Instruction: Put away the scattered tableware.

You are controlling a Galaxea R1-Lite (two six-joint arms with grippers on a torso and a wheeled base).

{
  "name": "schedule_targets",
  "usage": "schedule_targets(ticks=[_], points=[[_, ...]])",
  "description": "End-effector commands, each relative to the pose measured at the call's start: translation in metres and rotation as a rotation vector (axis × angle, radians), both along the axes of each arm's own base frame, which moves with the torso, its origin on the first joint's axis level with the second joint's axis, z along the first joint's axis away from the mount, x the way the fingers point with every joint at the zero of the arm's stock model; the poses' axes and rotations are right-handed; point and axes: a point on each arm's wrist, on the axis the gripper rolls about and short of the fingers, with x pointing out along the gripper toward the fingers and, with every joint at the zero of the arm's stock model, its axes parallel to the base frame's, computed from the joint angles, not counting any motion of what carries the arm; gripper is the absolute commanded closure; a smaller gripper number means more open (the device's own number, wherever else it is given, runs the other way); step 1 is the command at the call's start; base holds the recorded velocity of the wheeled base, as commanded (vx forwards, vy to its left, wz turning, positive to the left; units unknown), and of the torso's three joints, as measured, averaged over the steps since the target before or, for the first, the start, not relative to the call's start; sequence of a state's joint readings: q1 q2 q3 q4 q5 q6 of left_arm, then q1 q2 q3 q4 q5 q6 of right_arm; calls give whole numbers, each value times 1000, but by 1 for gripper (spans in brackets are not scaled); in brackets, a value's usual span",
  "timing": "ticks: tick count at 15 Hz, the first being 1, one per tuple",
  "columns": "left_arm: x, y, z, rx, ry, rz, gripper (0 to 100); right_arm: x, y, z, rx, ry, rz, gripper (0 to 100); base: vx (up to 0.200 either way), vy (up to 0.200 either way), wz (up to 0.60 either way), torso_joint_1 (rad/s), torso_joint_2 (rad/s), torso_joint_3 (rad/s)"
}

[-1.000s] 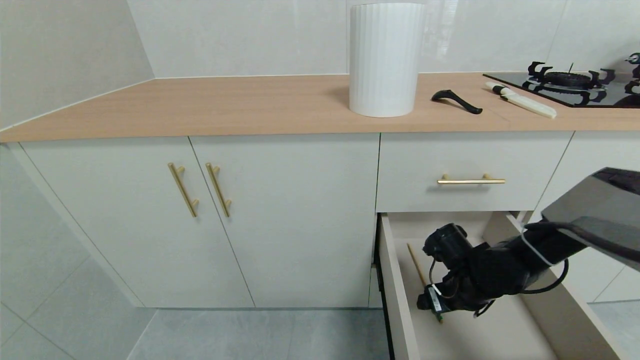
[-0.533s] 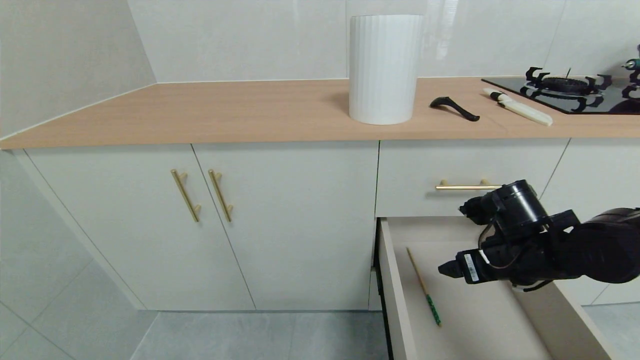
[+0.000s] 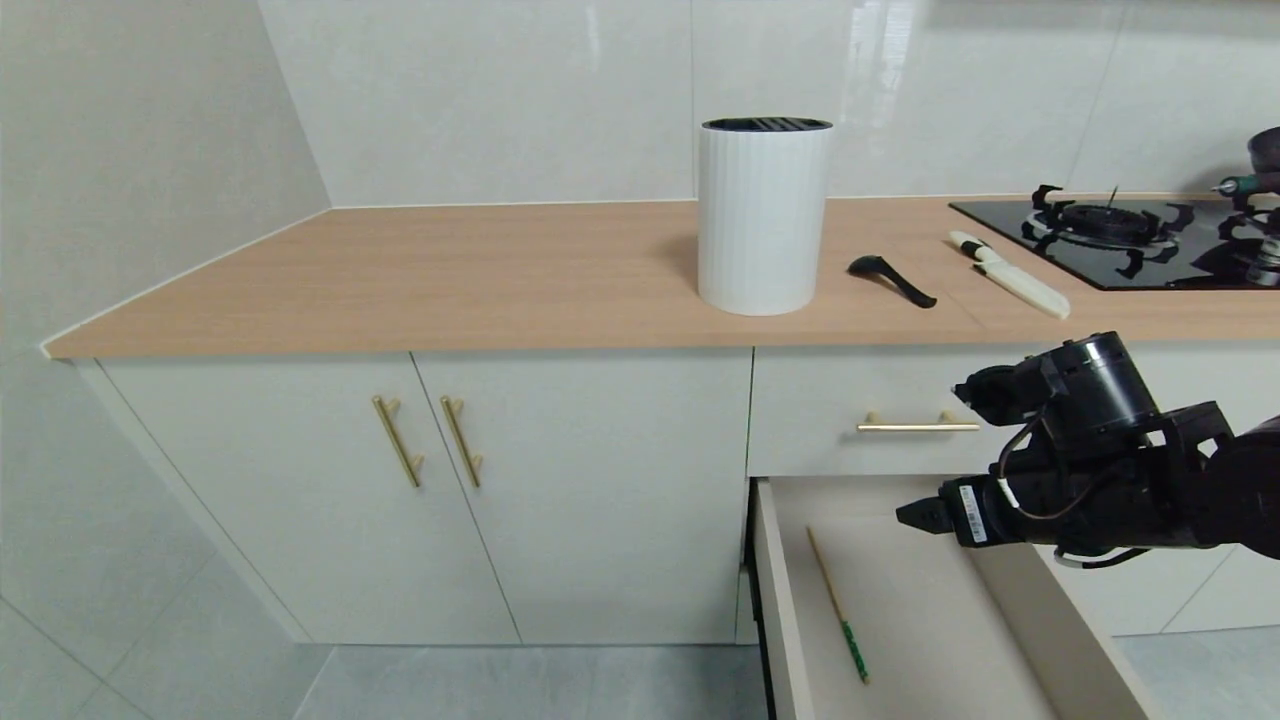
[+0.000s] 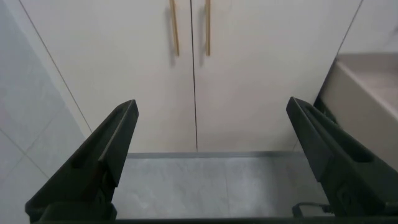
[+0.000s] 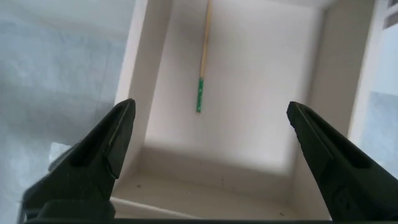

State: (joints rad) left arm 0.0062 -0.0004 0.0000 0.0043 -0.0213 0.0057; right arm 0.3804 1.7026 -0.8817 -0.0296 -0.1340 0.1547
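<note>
A wooden chopstick (image 3: pixel 836 606) with a green end lies alone on the floor of the open lower drawer (image 3: pixel 773 590). My right gripper (image 3: pixel 912 518) hovers above that drawer, open and holding nothing. From its wrist, the chopstick (image 5: pixel 203 62) lies below, between the spread fingers (image 5: pixel 93 162), inside the drawer (image 5: pixel 142 68). On the countertop sit a black spoon (image 3: pixel 891 279), a white knife (image 3: pixel 1010 276) and a white ribbed holder (image 3: pixel 762 216). My left gripper (image 4: pixel 211 165) is open and low, facing the cabinet doors (image 4: pixel 196 74).
A black gas hob (image 3: pixel 1120 228) occupies the counter's right end. The upper drawer with a gold handle (image 3: pixel 917 427) is closed, just above the open one. Double cabinet doors with gold handles (image 3: pixel 428 455) stand to the left. Grey tiled floor (image 4: pixel 205 186) lies below.
My right gripper rose out of the drawer, leaving the chopstick lying on its floor. The head camera also shifted, so the counter sits lower in the picture.
</note>
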Motion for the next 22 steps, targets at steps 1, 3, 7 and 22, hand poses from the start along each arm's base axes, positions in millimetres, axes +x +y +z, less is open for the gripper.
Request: schedule_targets(ticks=[1, 3, 7, 22], points=[[0, 0, 0, 0, 1, 0, 0, 1, 0, -1, 0, 2, 0, 0, 0, 0, 0, 271, -471, -281], [0, 0, 0, 0, 1, 0, 0, 3, -2, -2, -5, 5, -8, 0, 0, 0, 0, 232, -486, -273], [0, 0, 0, 0, 1, 0, 0, 4, -3, -5, -14, 10, -6, 0, 0, 0, 0, 223, -487, -271], [0, 0, 0, 0, 1, 0, 0, 100, -60, -4, -65, -201, 6, 0, 0, 0, 0, 175, -369, -197]])
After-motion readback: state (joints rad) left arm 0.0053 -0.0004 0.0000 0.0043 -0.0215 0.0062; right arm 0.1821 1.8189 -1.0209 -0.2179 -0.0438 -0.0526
